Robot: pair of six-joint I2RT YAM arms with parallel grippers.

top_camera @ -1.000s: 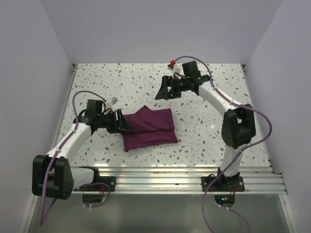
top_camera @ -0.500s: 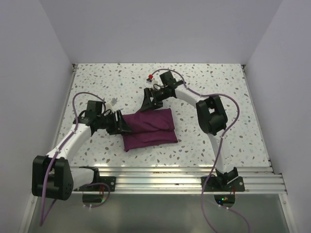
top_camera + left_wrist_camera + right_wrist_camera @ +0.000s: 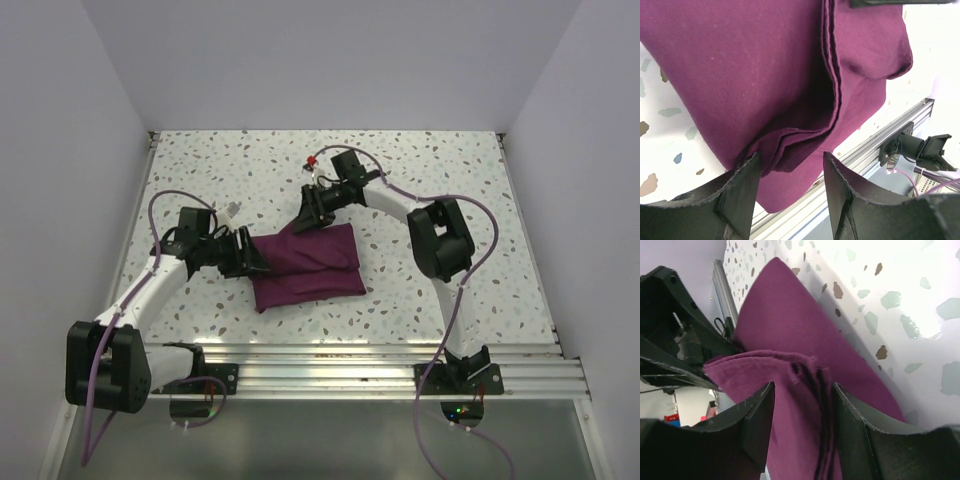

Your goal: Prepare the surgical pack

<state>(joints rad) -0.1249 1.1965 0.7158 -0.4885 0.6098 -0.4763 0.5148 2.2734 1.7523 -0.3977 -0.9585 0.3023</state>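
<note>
Pack: surgical pack (image 3: 306, 266), a wrapped purple bundle, lies mid-counter (image 3: 450, 180) between the 2 arms.
Left claw (image 3: 252, 256): part open around the folded layers at the pack's left edge.
Right claw (image 3: 306, 222): fingers straddle the layered far-left corner; I cannot tell if it pinches.
Step, my read: tidying the last fold.
Technique: I'd catch every layer, hold left firm, pull low.

Speckled terrazzo table (image 3: 250, 160) boxed by plain pale lilac walls (image 3: 330, 60), evenly lit
</note>
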